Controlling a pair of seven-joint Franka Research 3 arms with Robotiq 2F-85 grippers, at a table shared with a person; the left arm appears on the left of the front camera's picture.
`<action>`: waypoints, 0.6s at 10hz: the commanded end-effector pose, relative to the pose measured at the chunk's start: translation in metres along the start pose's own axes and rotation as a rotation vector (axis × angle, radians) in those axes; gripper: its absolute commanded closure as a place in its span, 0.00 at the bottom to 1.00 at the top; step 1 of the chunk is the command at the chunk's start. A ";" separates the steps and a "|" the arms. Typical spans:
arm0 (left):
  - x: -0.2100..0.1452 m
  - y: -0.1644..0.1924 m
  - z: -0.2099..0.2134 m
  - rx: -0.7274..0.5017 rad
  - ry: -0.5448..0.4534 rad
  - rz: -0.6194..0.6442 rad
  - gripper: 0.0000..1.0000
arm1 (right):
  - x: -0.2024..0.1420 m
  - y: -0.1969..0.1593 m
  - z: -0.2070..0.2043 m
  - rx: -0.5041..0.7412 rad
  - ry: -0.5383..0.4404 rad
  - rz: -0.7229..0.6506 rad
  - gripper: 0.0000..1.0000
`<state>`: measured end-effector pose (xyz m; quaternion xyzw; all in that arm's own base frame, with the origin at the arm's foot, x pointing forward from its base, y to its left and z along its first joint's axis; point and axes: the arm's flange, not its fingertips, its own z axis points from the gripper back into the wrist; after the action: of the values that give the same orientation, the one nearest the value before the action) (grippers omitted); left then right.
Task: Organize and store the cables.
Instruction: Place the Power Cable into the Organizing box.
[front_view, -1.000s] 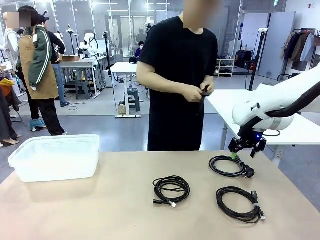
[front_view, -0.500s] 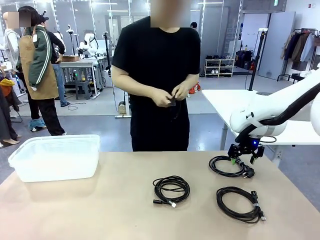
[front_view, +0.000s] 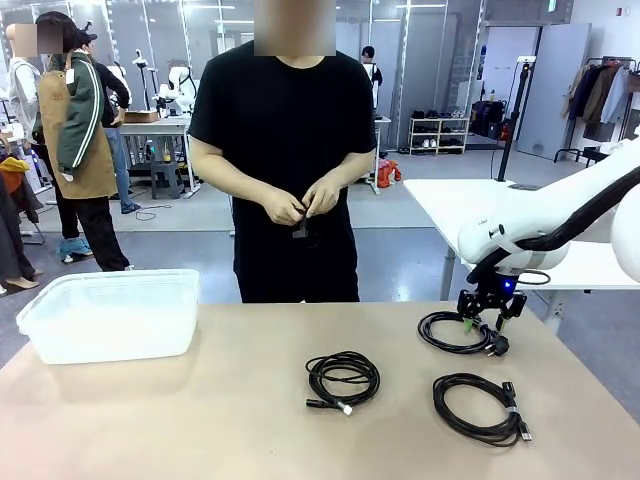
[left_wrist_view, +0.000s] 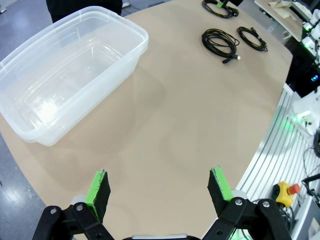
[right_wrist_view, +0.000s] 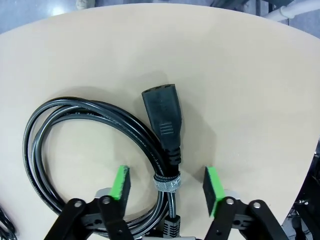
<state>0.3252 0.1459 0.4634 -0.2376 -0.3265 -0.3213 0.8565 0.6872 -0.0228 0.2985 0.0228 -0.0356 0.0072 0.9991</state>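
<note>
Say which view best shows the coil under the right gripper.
Right wrist view: the coil lies close up, its plug and strap sharp between the fingers. Front view shows it small under the right gripper; left wrist view, a tiny loop.

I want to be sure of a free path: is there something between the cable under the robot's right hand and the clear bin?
Nothing visible. Bare table lies between that cable and the bin; the middle coil lies nearer the robot, off that line.
</note>
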 end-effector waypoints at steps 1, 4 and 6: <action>-0.001 0.001 0.001 -0.010 -0.001 -0.013 0.00 | 0.006 0.002 0.004 -0.026 0.018 -0.033 1.00; -0.001 0.001 0.001 -0.010 -0.001 -0.013 0.00 | 0.009 0.006 0.003 -0.033 0.034 -0.040 0.97; -0.001 0.001 0.001 -0.010 -0.001 -0.013 0.00 | 0.011 0.006 0.005 -0.036 0.037 -0.049 1.00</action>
<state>0.3252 0.1459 0.4634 -0.2376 -0.3265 -0.3213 0.8565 0.6894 -0.0215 0.3049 0.0192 -0.0235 -0.0003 0.9995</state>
